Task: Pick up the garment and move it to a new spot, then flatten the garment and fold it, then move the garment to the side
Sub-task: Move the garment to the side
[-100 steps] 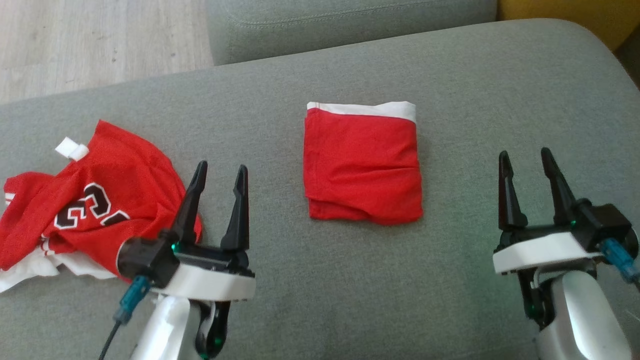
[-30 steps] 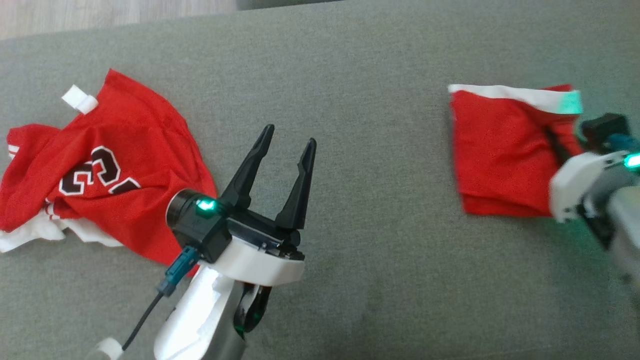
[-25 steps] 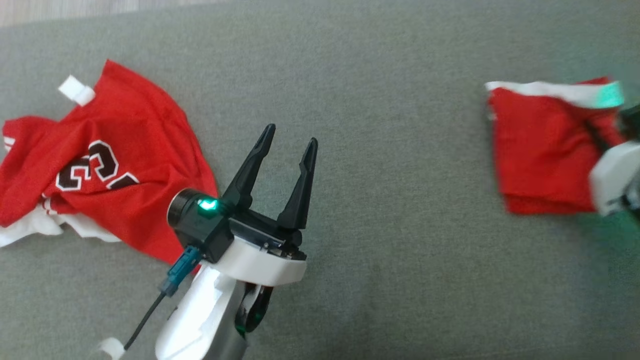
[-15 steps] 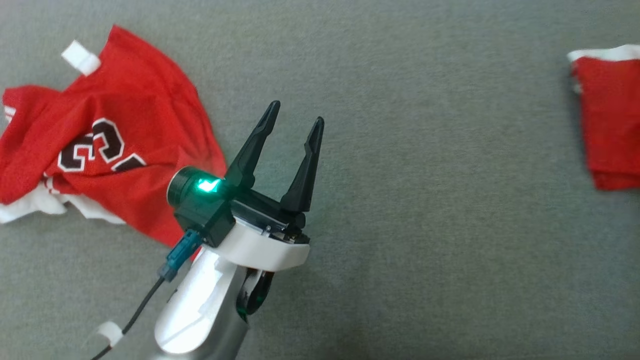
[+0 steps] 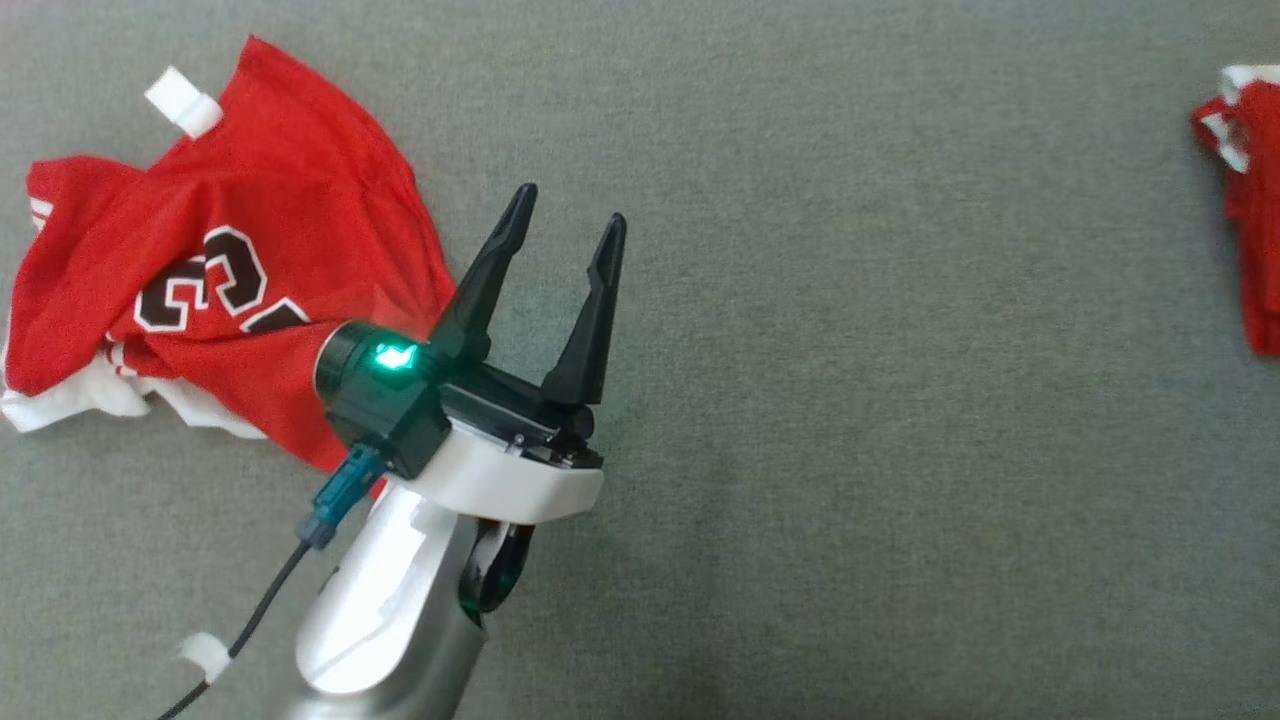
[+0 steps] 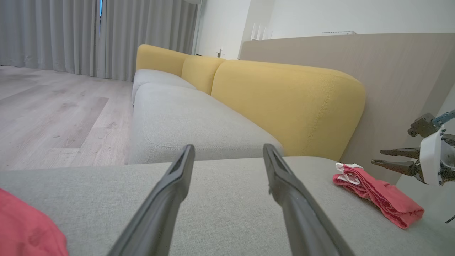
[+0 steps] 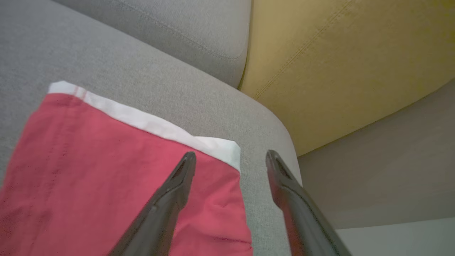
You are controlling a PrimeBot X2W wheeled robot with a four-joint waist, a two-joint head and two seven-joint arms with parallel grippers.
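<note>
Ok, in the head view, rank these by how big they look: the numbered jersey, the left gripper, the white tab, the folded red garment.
1. numbered jersey
2. left gripper, though nearer the camera
3. folded red garment, cut off by the frame, so unsure
4. white tab

The only print is on the crumpled red jersey (image 5: pixel 280 190): large black characters edged in white (image 5: pixel 215 290), likely numerals. Folds hide part of them, so they cannot be read with certainty. Its white tag (image 5: pixel 183 102) looks blank.

Jersey (image 5: pixel 230 260) L, garment (image 5: pixel 1258 260) far R
</note>
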